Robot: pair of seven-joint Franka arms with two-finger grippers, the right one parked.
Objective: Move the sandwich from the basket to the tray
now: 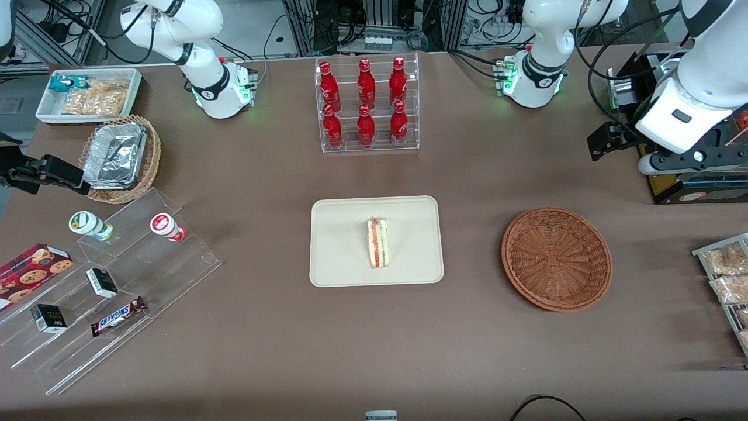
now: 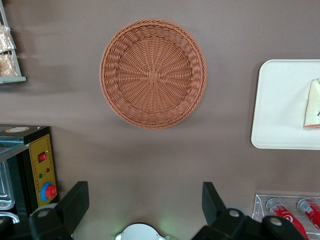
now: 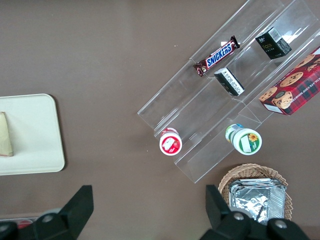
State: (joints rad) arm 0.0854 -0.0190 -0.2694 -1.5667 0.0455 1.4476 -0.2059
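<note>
With the pincer (image 2: 142,205) held high, its fingers spread apart and empty, the sandwich (image 1: 378,242) already lies on the tray (image 1: 339,269), well away from it past the emptied basket (image 2: 153,73); it looks light, soft and crushable, best held gently across its bread faces.

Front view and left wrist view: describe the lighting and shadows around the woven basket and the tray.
Front view: even overhead light; the reddish-brown round wicker basket and cream rectangular tray, holding the triangular sandwich, cast only faint shadows. Left wrist view: soft shadow hugs the basket's rim; green glow near the open gripper, high above the table.
</note>
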